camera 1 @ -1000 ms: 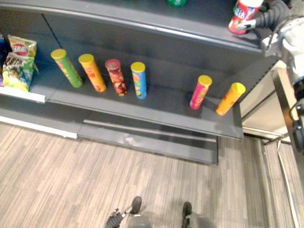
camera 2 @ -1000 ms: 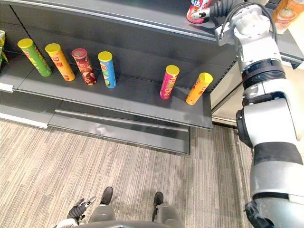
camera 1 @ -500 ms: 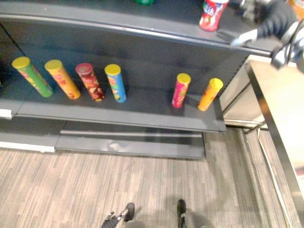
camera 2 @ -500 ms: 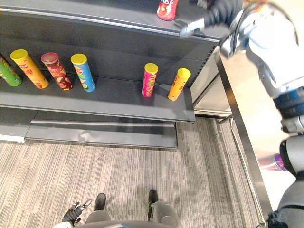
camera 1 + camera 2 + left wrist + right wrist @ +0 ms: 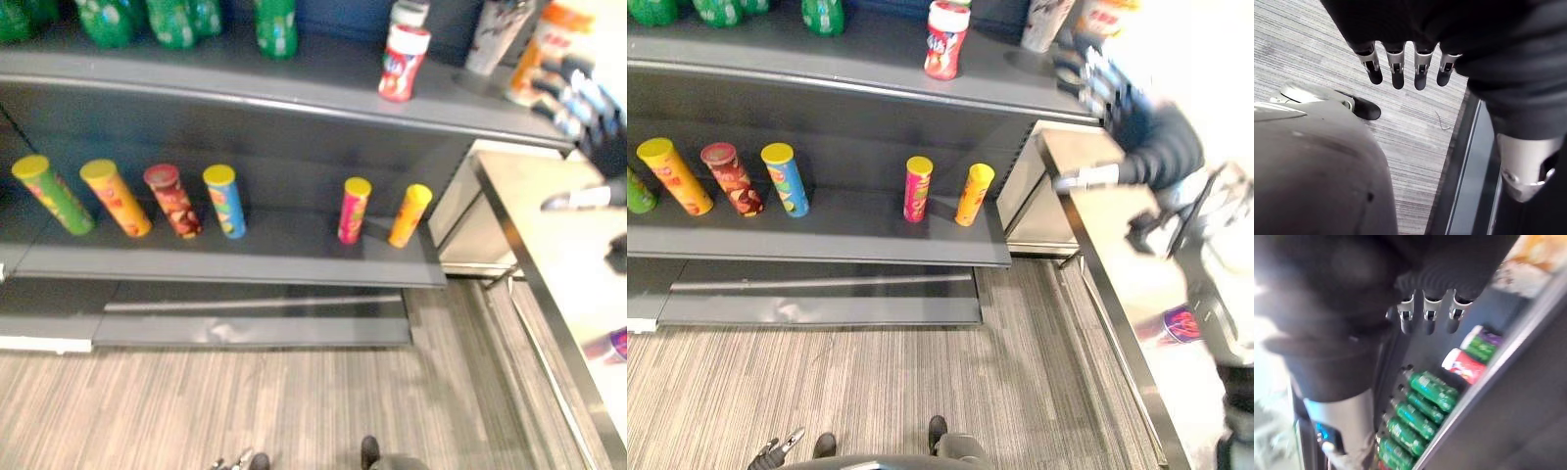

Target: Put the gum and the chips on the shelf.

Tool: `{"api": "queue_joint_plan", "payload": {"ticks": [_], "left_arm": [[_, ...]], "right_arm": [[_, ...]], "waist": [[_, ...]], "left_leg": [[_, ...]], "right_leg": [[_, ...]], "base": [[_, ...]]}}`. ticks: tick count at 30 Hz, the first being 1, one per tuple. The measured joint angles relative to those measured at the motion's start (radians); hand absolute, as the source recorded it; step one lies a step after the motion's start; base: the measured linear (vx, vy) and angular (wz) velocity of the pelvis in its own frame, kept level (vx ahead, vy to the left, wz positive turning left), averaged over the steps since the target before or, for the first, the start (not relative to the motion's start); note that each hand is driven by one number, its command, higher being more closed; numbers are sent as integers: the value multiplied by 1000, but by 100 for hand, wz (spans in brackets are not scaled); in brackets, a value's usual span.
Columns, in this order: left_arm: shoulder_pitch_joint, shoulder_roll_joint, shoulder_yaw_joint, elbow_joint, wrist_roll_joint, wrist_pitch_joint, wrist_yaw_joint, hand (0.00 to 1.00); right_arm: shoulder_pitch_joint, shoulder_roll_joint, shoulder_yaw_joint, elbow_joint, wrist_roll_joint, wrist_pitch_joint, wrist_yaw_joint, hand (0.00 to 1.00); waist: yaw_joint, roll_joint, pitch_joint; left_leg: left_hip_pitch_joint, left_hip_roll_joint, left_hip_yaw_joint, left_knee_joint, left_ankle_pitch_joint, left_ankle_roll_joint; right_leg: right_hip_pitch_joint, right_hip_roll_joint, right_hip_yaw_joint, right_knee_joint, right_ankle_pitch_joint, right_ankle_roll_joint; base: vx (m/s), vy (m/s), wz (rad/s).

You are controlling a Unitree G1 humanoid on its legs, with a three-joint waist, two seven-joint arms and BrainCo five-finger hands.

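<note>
A red and white gum tub (image 5: 403, 63) stands upright on the upper shelf (image 5: 245, 83), with another tub right up against it, behind; it also shows past my right hand's fingers (image 5: 1468, 365). Several chips cans stand tilted on the lower shelf (image 5: 245, 257), from a green one (image 5: 51, 193) at the left to a pink one (image 5: 353, 209) and a yellow-orange one (image 5: 409, 213) at the right. My right hand (image 5: 1146, 137) is open and empty, held in the air right of the shelf over the table's edge. Low at my side, over the floor, my left hand (image 5: 1396, 73) hangs open and empty.
Green bottles (image 5: 176, 20) line the upper shelf's left part; a white cup (image 5: 495, 34) and an orange pack (image 5: 549, 49) stand at its right end. A pale table (image 5: 1117, 235) with a metal edge runs along the right, with a purple round thing (image 5: 1181, 323) on it.
The camera has swung right and up. My right hand has drawn back from the gum tub to the right, over the table. The tub stays on the upper shelf.
</note>
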Motion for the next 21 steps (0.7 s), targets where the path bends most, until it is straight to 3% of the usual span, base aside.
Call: {"api": "queue_joint_plan", "payload": {"ticks": [4,7,11,13,18,20,21], "left_arm": [[0,-17,3,0,1,10,0,0],[0,-23,3,0,2,16,3,0],[7,-24,3,4,2,17,21,0],[5,-23,-5,10,2,17,32,0],[-4,-13,-40,19,2,14,52,0],[-13,-17,-40,18,1,13,68,0],[-20,-22,-48,15,0,13,76,0]], "right_arm": [[310,311,133,6,-52,100,21,0],[427,509,189,16,-152,140,20,0],[511,718,224,18,-282,143,13,0],[536,759,224,33,-358,141,-7,0],[534,768,214,139,-472,133,-58,0],[521,782,201,154,-475,133,-81,0],[521,796,187,149,-491,131,-103,0]], "waist": [[-6,27,-2],[-9,44,-5],[-29,48,0],[-31,48,1],[-33,48,11],[-30,49,40],[-31,61,62]], "left_leg": [[13,0,36,0,-6,0],[31,3,66,1,-17,-1],[33,3,103,56,-54,-2],[34,2,121,85,-74,-1],[27,0,153,163,-122,3],[24,7,167,245,-169,4],[5,19,176,319,-213,6]], "right_leg": [[-1,5,32,-3,2,3],[0,12,57,-4,2,4],[0,21,95,6,4,6],[1,24,113,10,5,7],[5,30,151,30,7,9],[20,39,169,47,6,9],[26,47,178,55,6,10]], "base": [[-18,5,-23],[-21,3,-27],[-4,11,-28],[6,20,-33],[17,28,-21],[0,34,-37],[-45,53,-42]]}}
